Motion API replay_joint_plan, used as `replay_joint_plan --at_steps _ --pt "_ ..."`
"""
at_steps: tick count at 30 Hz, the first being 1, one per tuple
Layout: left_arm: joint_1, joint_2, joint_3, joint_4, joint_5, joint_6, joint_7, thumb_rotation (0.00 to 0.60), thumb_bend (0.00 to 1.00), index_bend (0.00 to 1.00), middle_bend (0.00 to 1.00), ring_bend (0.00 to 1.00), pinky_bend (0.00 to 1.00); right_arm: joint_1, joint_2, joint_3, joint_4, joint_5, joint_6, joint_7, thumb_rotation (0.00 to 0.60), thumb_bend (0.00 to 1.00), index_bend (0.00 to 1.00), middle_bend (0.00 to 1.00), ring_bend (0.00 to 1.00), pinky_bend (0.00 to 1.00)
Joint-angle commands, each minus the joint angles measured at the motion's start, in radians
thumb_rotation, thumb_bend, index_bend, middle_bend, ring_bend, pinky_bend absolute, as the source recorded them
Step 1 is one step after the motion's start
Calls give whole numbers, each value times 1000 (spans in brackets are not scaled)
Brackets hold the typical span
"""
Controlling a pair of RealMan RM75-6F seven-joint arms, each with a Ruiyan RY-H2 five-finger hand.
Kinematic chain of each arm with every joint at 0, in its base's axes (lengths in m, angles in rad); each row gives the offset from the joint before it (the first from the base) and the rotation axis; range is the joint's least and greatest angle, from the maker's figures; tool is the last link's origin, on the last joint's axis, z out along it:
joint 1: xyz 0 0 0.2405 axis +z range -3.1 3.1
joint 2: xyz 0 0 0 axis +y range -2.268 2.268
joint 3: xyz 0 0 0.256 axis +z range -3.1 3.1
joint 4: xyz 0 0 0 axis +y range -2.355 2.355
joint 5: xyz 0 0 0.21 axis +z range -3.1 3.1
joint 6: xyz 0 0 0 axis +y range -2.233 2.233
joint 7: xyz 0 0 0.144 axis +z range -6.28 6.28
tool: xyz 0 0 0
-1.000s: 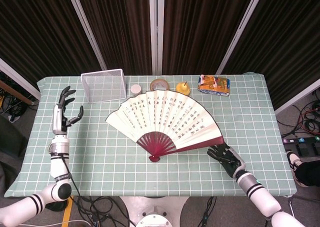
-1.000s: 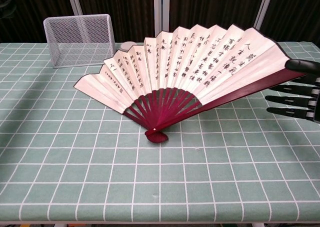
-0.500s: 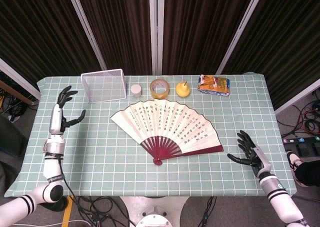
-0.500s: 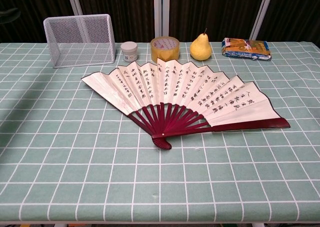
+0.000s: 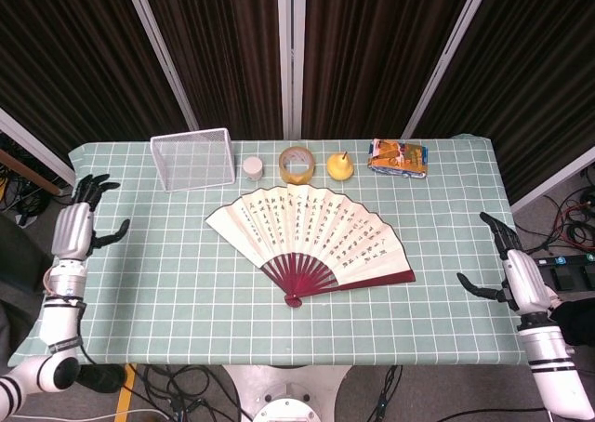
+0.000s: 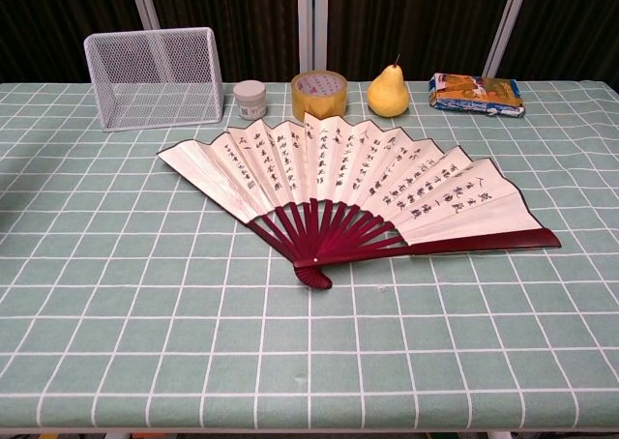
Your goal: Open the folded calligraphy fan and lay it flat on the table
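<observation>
The desk [image 5: 186, 283] is seen from high above in the head view, angled steeply down toward the dark curtains, with both side edges and the floor included. In the chest view, the same desk [image 6: 116, 342] is viewed from low at its near edge, much closer, facing the back row. The opened fan [image 5: 311, 236] [image 6: 348, 192] is shared by both.
</observation>
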State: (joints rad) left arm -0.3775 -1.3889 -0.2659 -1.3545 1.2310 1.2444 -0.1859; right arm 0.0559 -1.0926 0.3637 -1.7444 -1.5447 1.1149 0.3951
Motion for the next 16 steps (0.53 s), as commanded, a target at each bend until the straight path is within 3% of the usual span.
replay_joint_plan --at_steps 1,6,12,16 --pt "80 67 60 -60 15 93 113 600 296 226 118 20 190 -9 43 -67 126 -165 165 -58 600 159 0 51 0 0" --pt "177 107 123 -138 57 222 198 600 296 228 119 20 185 -40 18 -104 167 -192 298 -146 600 167 0 49 0 0" --pt "282 130 182 -231 101 351 237 600 297 229 119 21 183 -60 -1 -149 193 -187 390 -87 600 167 0 51 0 0" --pt "323 146 219 -284 117 367 242 600 296 228 119 21 183 -56 -11 -180 204 -185 404 -66 600 169 0 54 0 0"
